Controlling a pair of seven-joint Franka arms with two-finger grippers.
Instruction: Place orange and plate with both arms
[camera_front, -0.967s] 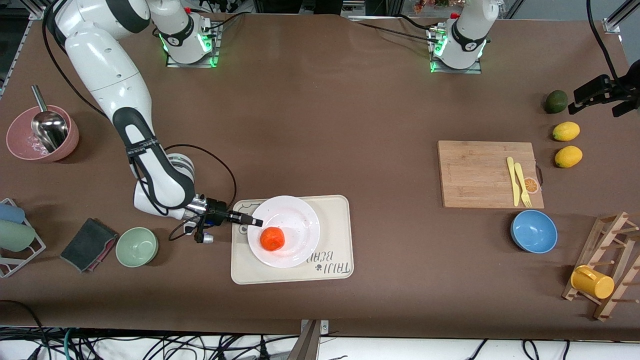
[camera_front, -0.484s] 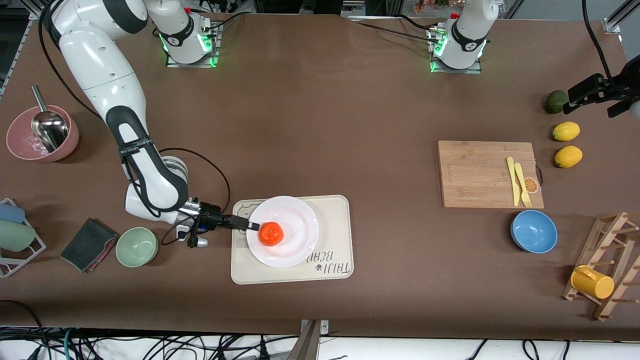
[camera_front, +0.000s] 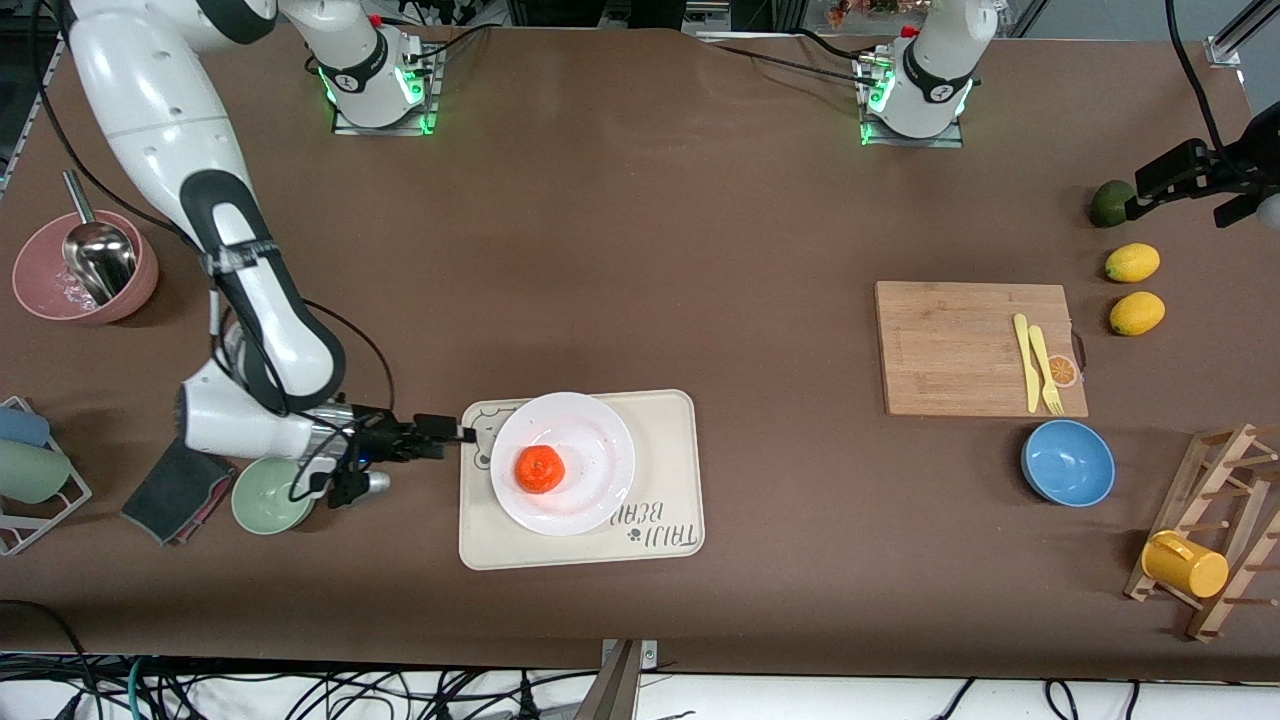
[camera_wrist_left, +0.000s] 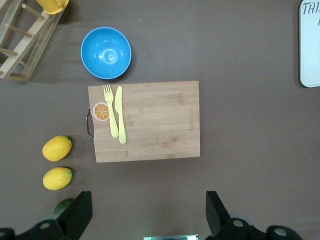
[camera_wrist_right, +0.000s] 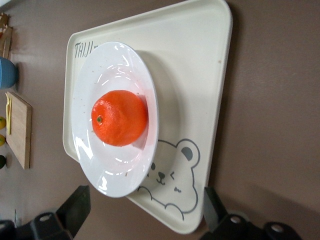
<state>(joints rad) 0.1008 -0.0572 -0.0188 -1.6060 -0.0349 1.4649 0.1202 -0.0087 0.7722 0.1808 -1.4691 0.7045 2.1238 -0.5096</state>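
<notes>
The orange (camera_front: 540, 469) lies on the white plate (camera_front: 592, 430), which rests on the cream bear-printed tray (camera_front: 670, 505). My right gripper (camera_front: 447, 432) is open and empty, low over the table just off the tray's edge toward the right arm's end, apart from the plate. The right wrist view shows the orange (camera_wrist_right: 120, 117) centred on the plate (camera_wrist_right: 112, 175), with the tray (camera_wrist_right: 200, 75) underneath and my right gripper (camera_wrist_right: 145, 206) spread wide. My left gripper (camera_front: 1195, 188) hangs open over the table beside a dark green fruit (camera_front: 1110, 203); nothing sits in the left gripper (camera_wrist_left: 148, 207).
A green bowl (camera_front: 272, 493) and a grey cloth (camera_front: 175, 490) lie beside the right wrist. A pink bowl with a ladle (camera_front: 85, 268) stands at that end. A cutting board (camera_front: 960, 348), blue bowl (camera_front: 1068, 462), two lemons (camera_front: 1132, 262) and a wooden rack (camera_front: 1225, 530) fill the left arm's end.
My right gripper has opened, let go of the plate's rim and drawn back toward the green bowl. The plate with the orange stays on the tray. The left gripper barely shifted.
</notes>
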